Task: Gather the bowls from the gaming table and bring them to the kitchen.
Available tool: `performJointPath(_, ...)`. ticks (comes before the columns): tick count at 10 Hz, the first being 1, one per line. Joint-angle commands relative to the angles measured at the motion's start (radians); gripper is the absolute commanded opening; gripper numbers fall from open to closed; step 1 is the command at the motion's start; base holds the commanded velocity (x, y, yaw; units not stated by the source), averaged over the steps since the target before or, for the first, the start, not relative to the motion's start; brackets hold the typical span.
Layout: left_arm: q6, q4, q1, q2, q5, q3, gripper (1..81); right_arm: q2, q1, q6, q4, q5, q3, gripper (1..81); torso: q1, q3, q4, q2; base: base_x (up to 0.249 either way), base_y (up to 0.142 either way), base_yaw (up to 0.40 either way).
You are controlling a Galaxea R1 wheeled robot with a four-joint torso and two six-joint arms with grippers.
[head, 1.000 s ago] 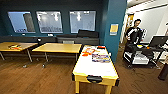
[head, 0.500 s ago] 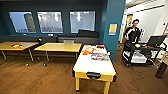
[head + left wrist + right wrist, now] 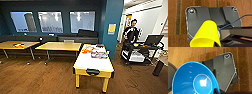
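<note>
I carry one bowl on each arm. The yellow bowl sits close up at my left wrist, seen from its outer side with its rim towards the lens, over brown plank floor; a dark finger tip crosses its rim at the edge of the left wrist view, so I judge my left jaws are pinching that rim, though the grip itself is mostly out of frame. The blue bowl hangs at my right wrist with its open mouth facing the lens, the pale ring of its base plain to see, and a dark finger likewise overlaps its rim, so I take my right jaws to be pinched on it too. From my head the gaming table stands ahead of me, white-topped with yellow trim and yellow legs, with a few colourful flat things lying towards its far end that I cannot make out; I see no bowl left on it. Wooden tables stand to its left under the windows, and a person stands by a cart at the right, near a bright opening past the teal pillar. With both bowls in hand, I judge the collecting is done and the carrying to the kitchen is the step in hand. To do it well I should keep both grips firm, hold the arms quiet and level, and give the table corner, the pillar and the person a wide berth.
</note>
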Motion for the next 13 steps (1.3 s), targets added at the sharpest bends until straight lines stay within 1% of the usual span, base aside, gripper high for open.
performJointPath(1,0.011,0.008,-0.040,-0.009,0.050,0.003,1.0,-0.033,0.030,0.001,-0.024,-0.043,0.011,1.0,0.001,0.000,0.000,0.000,-0.140,0.000,0.000)
performJointPath(2,0.011,0.006,-0.040,-0.009,0.050,0.003,1.0,-0.033,0.030,0.001,-0.024,-0.043,0.011,1.0,0.001,0.000,0.000,0.000,-0.088,0.000,0.000)
performJointPath(6,0.011,-0.003,-0.040,-0.008,0.047,-0.001,1.0,-0.026,0.028,0.001,-0.024,-0.043,-0.004,1.0,0.001,0.001,0.000,-0.001,0.000,0.000,0.000)
performJointPath(9,0.011,-0.001,-0.040,0.000,0.048,-0.004,1.0,-0.009,0.030,-0.001,-0.024,-0.043,-0.019,1.0,0.001,0.001,0.000,-0.001,0.000,0.000,0.000)
performJointPath(13,0.009,0.006,-0.040,0.002,0.050,-0.014,1.0,-0.009,0.028,-0.001,-0.024,-0.043,-0.018,1.0,0.002,0.001,0.000,-0.001,0.000,0.000,0.000)
